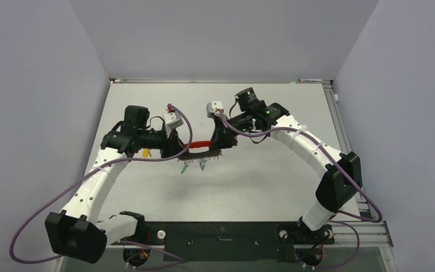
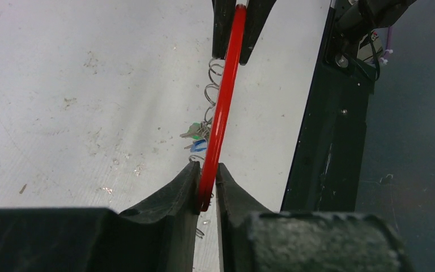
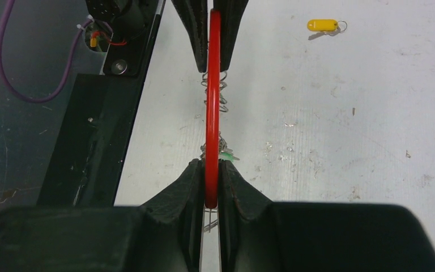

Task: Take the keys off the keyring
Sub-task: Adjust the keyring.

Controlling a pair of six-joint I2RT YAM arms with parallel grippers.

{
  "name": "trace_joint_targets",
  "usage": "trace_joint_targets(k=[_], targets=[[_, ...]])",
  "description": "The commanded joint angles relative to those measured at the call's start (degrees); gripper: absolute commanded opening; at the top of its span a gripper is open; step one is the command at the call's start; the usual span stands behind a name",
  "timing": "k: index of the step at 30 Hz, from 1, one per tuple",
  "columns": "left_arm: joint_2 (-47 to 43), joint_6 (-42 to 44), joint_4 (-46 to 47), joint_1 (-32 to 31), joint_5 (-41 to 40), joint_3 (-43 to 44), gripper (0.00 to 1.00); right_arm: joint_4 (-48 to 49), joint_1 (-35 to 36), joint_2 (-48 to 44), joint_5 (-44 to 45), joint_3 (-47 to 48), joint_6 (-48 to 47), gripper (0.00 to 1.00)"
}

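Above the tabletop (image 1: pixel 260 187), the keyring (image 2: pixel 225 102) is gripped endwise by left tool (image 2: pixel 207 190) and right tool (image 3: pixel 211 181); it could be yanked free by overpulling.

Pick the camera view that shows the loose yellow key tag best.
Right wrist view: the yellow key tag lies alone on the table, unobstructed, its small ring clear. The top external view shows only a yellow speck of it beside the left arm. The left wrist view does not show it.
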Motion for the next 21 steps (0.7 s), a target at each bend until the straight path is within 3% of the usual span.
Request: trace_joint_targets(k=[1, 5, 8, 11, 13, 16, 21], targets=[[0.0, -4.5, 4.3, -0.1, 1.8, -0.3, 0.03, 0.8, 0.2, 0.4, -4.4, 1.8, -2.1, 0.05], [0.0, -9.6, 6.6, 0.2, 1.9, -0.1, 0.00, 2.3, 0.0, 0.0, -4.1, -0.2, -0.8, 0.06], [0.1, -16.9, 10.3, 0.2, 1.4, -0.2, 0.00, 9.8, -0.8, -0.7, -1.8, -3.7, 5.9, 0.25], [-0.2, -26.6, 15.7, 0.4, 0.2, -1.5, 0.00, 15.2, -1.9, -1.4, 2.1, -4.8, 11.6, 0.53], [-0.5, -32.9, 18.1, 0.7, -0.5, -2.1, 0.00, 15.8, -2.5, -1.5, 5.5, -4.2, 12.0, 0.61], [-1.3, -39.6, 20.6, 2.7, -2.0, -3.1, 0.00, 17.1, -3.8, -1.5, 9.3, -3.0, 13.1, 0.70], [-3.4, -47.3, 24.2, 6.2, -3.8, -4.6, 0.00, 21.6, -6.9, -2.0, 12.9, -2.4, 17.0, 0.72]])
